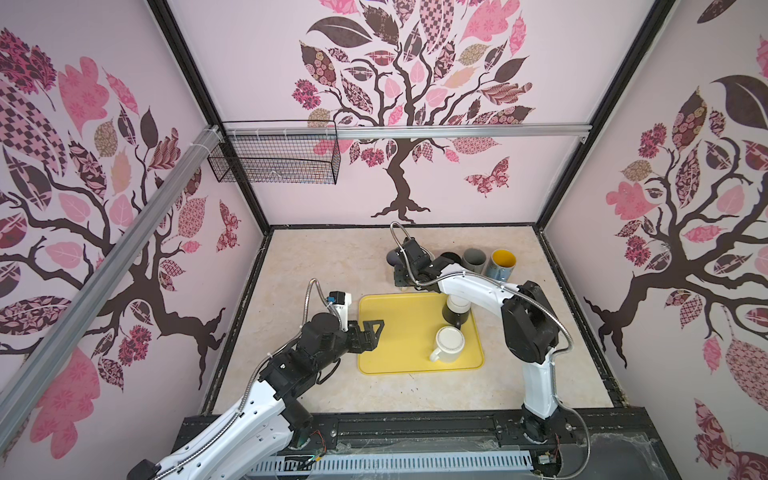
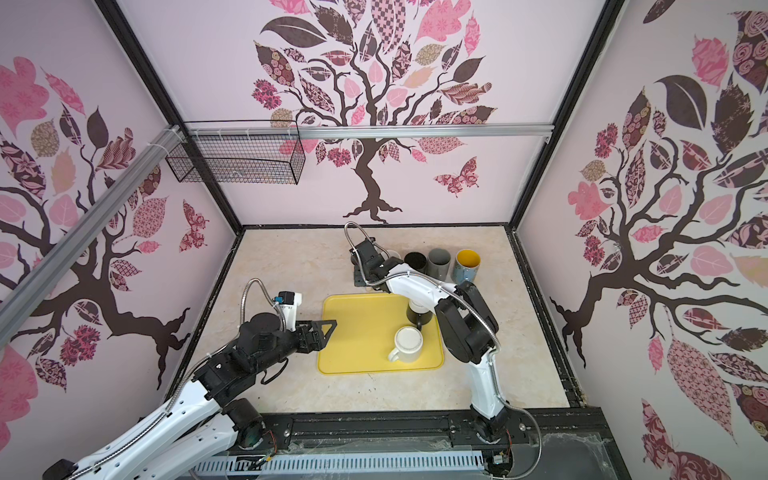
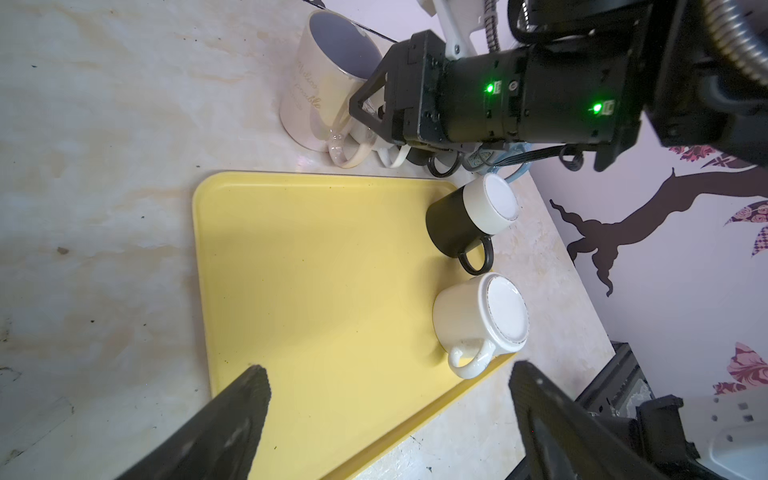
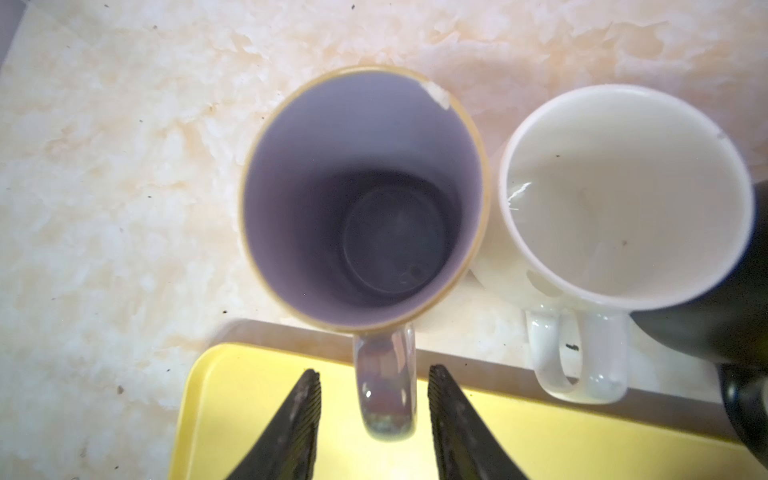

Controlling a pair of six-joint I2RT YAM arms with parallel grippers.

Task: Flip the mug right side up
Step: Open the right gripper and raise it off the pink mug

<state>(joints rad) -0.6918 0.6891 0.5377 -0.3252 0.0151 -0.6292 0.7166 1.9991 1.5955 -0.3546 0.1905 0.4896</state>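
Observation:
A cream mug with a purple inside stands upright, mouth up, on the table just behind the yellow tray. Its handle lies between the jaws of my right gripper, which is open with a gap on each side. In both top views that gripper hides most of this mug. On the tray a cream mug and a black-and-white mug stand upside down. My left gripper hangs open over the tray's left edge, empty.
More upright mugs stand in a row behind the tray: a white one, a black one, a grey one and a blue one with a yellow inside. My right arm crosses over the tray's far right corner. A wire basket hangs on the back wall.

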